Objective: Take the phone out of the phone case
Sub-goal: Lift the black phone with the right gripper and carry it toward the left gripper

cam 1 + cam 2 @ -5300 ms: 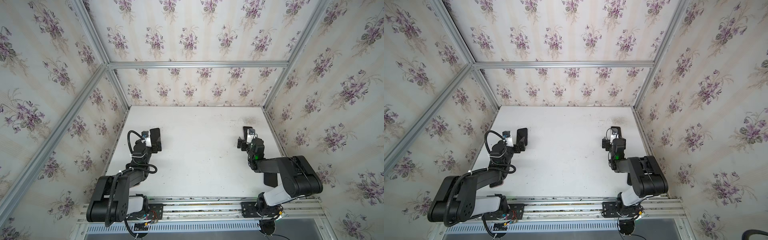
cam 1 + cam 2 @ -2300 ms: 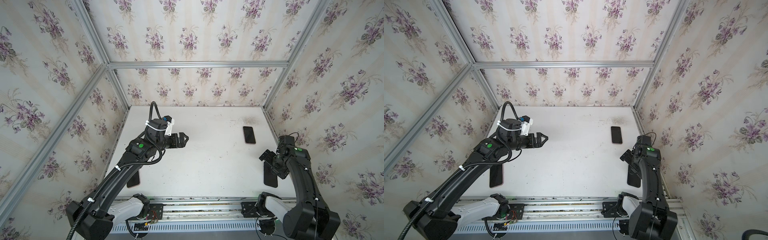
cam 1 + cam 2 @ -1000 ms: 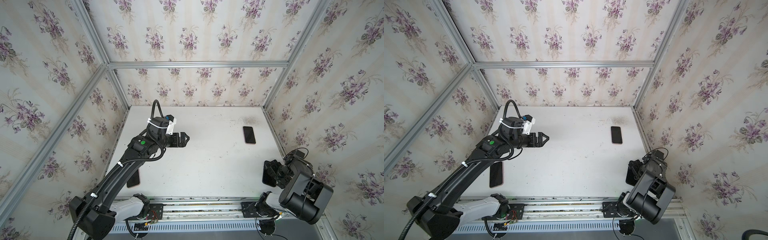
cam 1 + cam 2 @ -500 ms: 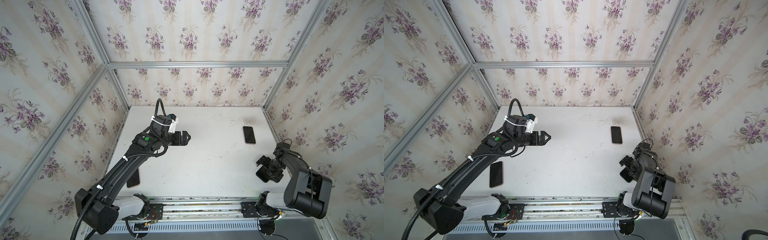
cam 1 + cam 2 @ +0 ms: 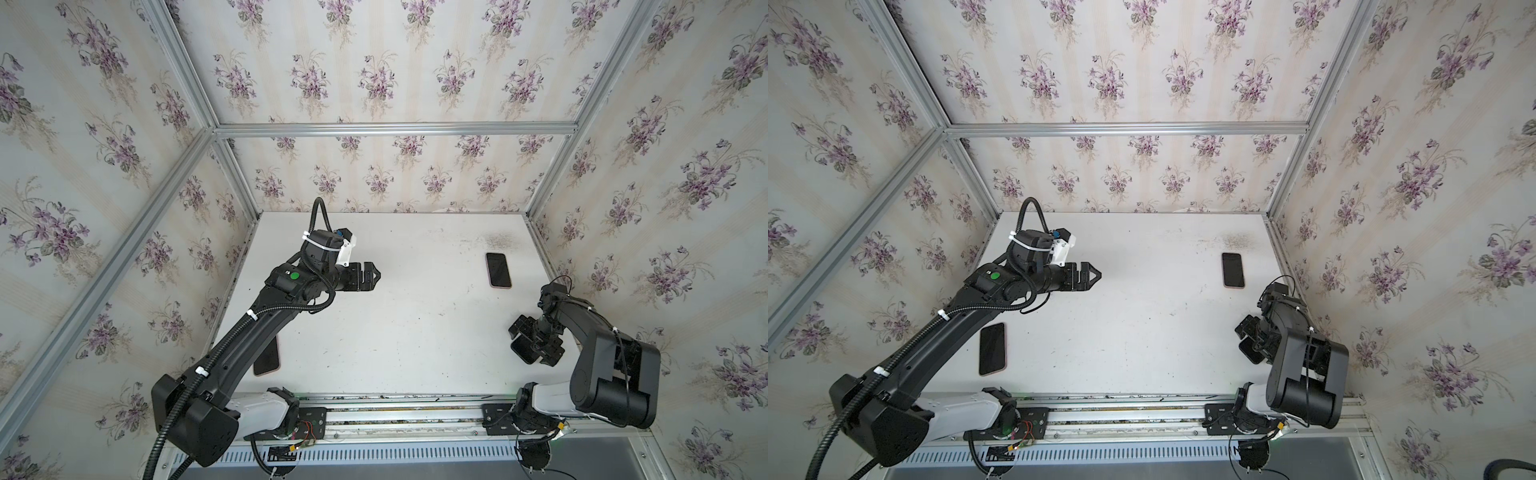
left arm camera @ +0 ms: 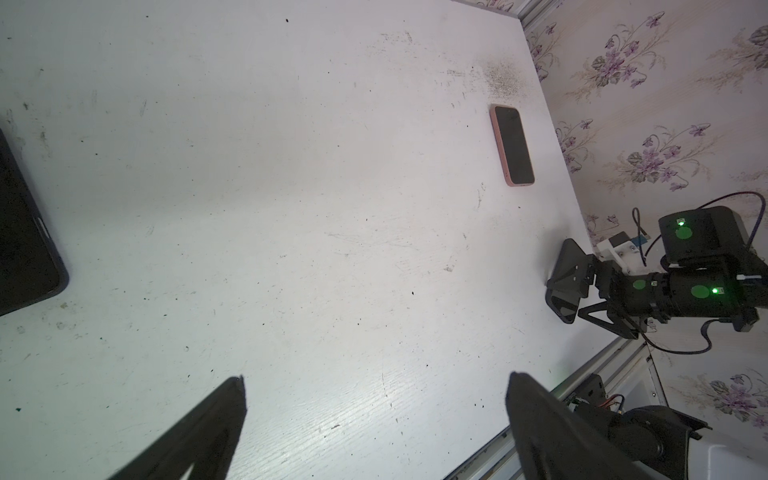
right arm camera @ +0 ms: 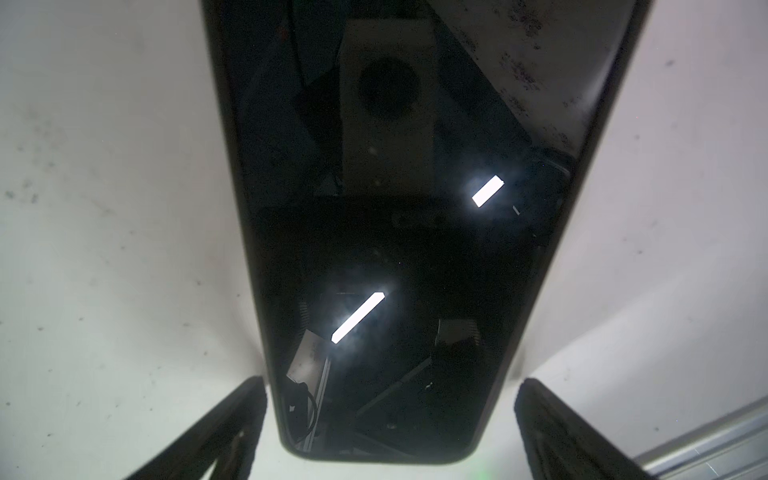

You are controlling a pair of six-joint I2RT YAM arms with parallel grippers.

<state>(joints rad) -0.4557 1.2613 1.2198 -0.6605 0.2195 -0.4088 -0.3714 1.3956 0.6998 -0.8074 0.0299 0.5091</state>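
A white desk [image 5: 395, 332] holds a dark phone [image 7: 395, 228] lying flat near its front right corner. The right gripper [image 7: 390, 382] hangs low over it, jaws open, one on each side of the phone's end. The phone looks seated in its dark phone case [image 7: 239, 166], so the removal seems not yet begun. The left gripper [image 5: 374, 275] hovers mid-desk, jaws open and empty. A pink-cased phone [image 5: 498, 270] and a third phone [image 5: 992, 349] lie well apart.
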